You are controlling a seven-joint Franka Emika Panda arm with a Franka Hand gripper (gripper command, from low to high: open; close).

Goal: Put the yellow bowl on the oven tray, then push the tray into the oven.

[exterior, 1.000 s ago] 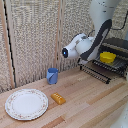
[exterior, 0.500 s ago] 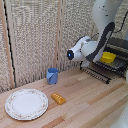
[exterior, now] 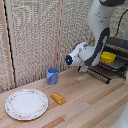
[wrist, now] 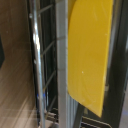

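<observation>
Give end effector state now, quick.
End effector: open or closed cannot be told, though it holds neither dish nor sheet; its fingers are hidden behind the arm near the baking sheet, where the yellow dish sits.

Mock kitchen: oven (exterior: 119,50), wooden counter (exterior: 90,102).

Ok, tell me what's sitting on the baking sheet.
The yellow dish rests on the baking sheet at the oven. The arm covers the sheet's near end and the gripper, so anything there is hidden.

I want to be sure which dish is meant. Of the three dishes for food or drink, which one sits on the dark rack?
The yellow dish, resting on the baking sheet. The blue mug and the patterned plate stand on the wooden table.
</observation>
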